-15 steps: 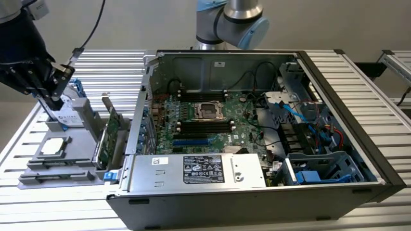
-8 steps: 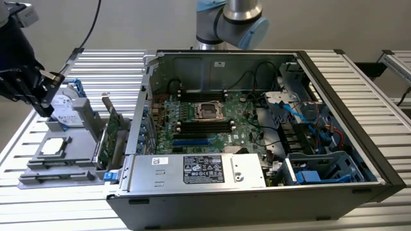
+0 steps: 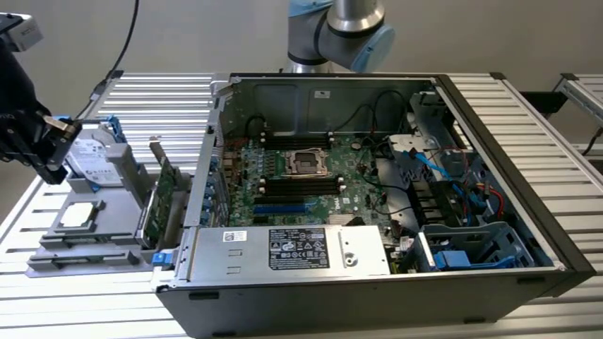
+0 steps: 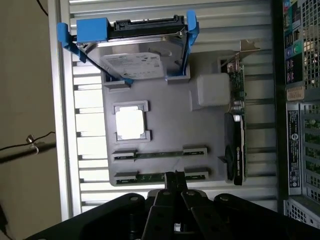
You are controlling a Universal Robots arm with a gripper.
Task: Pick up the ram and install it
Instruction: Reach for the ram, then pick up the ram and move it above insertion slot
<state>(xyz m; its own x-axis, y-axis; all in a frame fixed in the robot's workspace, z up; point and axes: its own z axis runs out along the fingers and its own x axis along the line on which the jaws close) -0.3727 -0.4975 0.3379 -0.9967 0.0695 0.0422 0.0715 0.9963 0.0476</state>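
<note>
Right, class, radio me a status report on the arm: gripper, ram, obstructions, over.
Gripper shut, holding nothing. Ram seated in grey tray, gripper above it. Expansion card upright alongside, clear of the tip.

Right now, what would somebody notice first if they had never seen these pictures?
First comes the big open computer case in the middle, with its green motherboard showing inside. Beside it, on the exterior view's left, a grey tray holds a hard drive in a blue frame. The robot's gripper, fingers shut, hangs right over a thin green ram stick on that tray.
</note>
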